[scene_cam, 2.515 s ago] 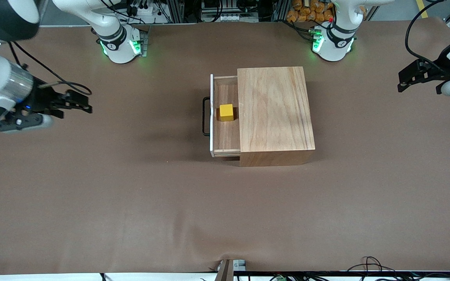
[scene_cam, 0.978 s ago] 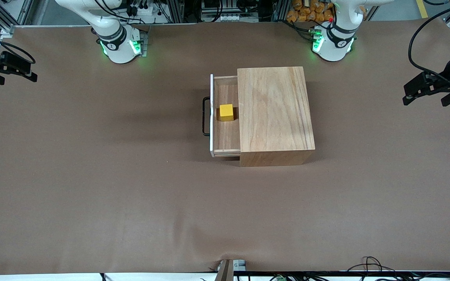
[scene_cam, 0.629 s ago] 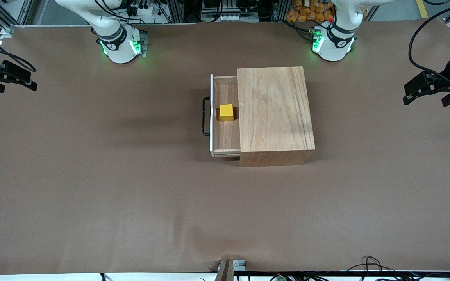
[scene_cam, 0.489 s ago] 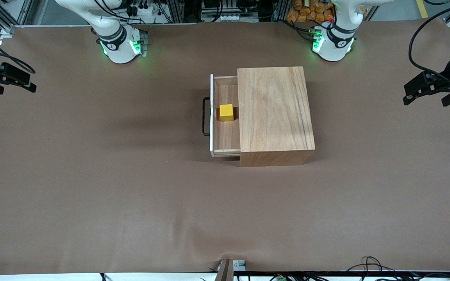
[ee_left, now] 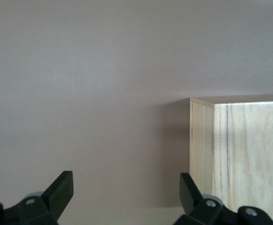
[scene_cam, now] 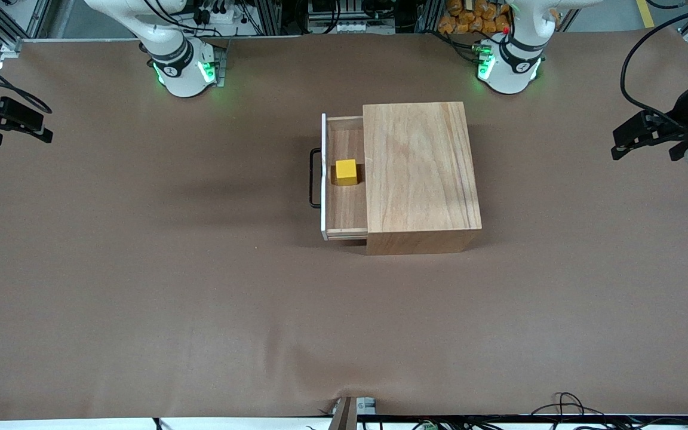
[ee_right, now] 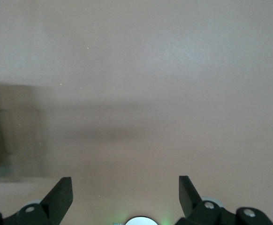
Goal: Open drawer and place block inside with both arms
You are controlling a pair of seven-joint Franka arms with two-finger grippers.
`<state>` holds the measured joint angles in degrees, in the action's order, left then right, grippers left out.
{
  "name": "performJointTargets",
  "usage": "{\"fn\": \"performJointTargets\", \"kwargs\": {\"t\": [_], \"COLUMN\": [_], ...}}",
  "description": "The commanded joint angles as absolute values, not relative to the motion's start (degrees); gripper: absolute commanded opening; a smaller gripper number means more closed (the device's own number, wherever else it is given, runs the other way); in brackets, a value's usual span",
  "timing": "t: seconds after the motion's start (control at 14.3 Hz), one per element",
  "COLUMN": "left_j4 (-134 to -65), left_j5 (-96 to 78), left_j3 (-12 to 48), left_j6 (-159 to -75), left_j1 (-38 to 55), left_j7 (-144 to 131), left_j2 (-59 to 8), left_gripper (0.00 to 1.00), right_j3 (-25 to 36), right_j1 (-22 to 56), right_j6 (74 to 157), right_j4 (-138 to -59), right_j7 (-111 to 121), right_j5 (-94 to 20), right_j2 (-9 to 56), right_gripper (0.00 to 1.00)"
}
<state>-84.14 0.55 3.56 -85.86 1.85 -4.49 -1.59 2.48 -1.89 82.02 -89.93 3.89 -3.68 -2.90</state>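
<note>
The drawer [scene_cam: 344, 209] is pulled out of the light-wood box [scene_cam: 418, 173] toward the right arm's end of the table. Its white front panel [scene_cam: 323, 179] and black handle [scene_cam: 313, 178] face that end. The yellow block [scene_cam: 346, 172] sits inside the drawer tray. My right gripper [scene_cam: 45, 127] is open and empty over the table's edge at the right arm's end; its wrist view [ee_right: 125, 194] shows mostly bare table cover. My left gripper [scene_cam: 616, 145] is open and empty over the table's edge at the left arm's end. Its wrist view [ee_left: 125, 192] shows the box [ee_left: 239, 154].
The arms' green-lit bases [scene_cam: 183, 68] [scene_cam: 508, 63] stand along the table's edge farthest from the front camera. A brown cover [scene_cam: 200, 298] lies over the whole table. Cables [scene_cam: 571, 406] lie at the edge nearest the camera.
My right arm has swung away from over the table to the table's edge at its own end. My left gripper has shifted slightly. The drawer and block have not moved.
</note>
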Motion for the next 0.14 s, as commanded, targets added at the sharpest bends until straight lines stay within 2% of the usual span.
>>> {"fn": "performJointTargets", "kwargs": {"t": [0.0,0.07], "left_j4": [-83.41,-83.41], "left_j5": [0.44,0.44], "left_j3": [3.87,3.95], "left_j6": [-84.29,-84.29], "left_j1": [1.93,1.85], "left_j7": [-5.98,-5.89], "left_j2": [-1.67,-1.58], "left_gripper": [1.0,1.0], "right_j3": [1.93,1.76], "right_j1": [-3.69,-3.6], "right_j6": [80.16,79.72], "right_j4": [-90.0,-90.09], "right_j7": [3.43,3.34], "right_j5": [-2.81,-2.81], "right_j2": [-3.78,-4.13], "right_gripper": [1.0,1.0]}}
